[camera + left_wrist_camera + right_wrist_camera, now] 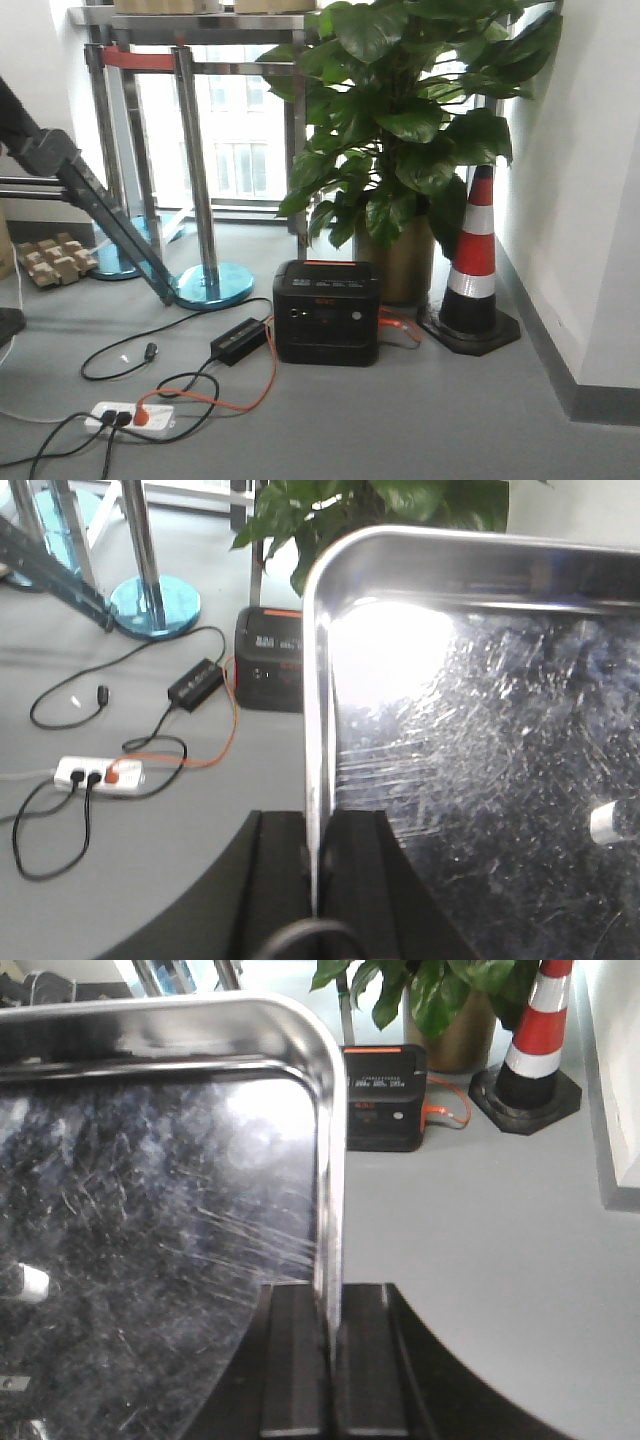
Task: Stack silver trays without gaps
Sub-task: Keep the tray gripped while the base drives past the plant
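Beyond both side rims of the silver tray (480,730) (150,1180) the grey floor (230,800) lies open. A power strip (98,772) and black power station (385,1095) sit well apart. The left gripper (318,880) pinches the tray's left rim, the right gripper (333,1360) its right rim, and the scratched bed shines with glare.

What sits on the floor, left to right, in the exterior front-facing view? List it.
Cardboard insert → nearer blue stanchion base → black power station → traffic cone.
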{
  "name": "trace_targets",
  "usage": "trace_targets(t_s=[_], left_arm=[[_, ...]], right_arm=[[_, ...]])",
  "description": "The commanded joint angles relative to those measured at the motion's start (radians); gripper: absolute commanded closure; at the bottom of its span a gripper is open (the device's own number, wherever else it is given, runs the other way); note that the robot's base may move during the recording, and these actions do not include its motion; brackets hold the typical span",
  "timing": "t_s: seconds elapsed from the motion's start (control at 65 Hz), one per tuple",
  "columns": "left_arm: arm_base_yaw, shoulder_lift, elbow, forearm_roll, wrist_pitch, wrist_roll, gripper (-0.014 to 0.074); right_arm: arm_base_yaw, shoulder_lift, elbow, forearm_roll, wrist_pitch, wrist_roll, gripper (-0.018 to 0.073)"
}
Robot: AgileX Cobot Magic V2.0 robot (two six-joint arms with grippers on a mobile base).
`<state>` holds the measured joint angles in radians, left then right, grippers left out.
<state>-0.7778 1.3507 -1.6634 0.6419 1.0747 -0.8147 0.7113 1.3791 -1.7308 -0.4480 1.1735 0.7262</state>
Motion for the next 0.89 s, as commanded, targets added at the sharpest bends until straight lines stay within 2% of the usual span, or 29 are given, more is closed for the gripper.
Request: trace_targets(t_s=[0.0, 0.246, 0.877], left_arm=[[-0.006, -0.004, -0.013, 0.023, -0.046, 0.004, 0.0613], [-0.006, -0.004, -0.013, 0.086, -0.046, 0.004, 0.0613], [-0.006, -0.004, -0.013, 0.086, -0.046, 0.004, 0.0613]], right_arm=[[0.002, -0.003, -0.010, -0.004, -0.043, -0.011, 0.0637], [0.002, -0.003, -0.010, -0.004, -0.045, -0.011, 0.0637], [0.002, -0.003, -0.010, -0.004, -0.045, -0.011, 0.0637]])
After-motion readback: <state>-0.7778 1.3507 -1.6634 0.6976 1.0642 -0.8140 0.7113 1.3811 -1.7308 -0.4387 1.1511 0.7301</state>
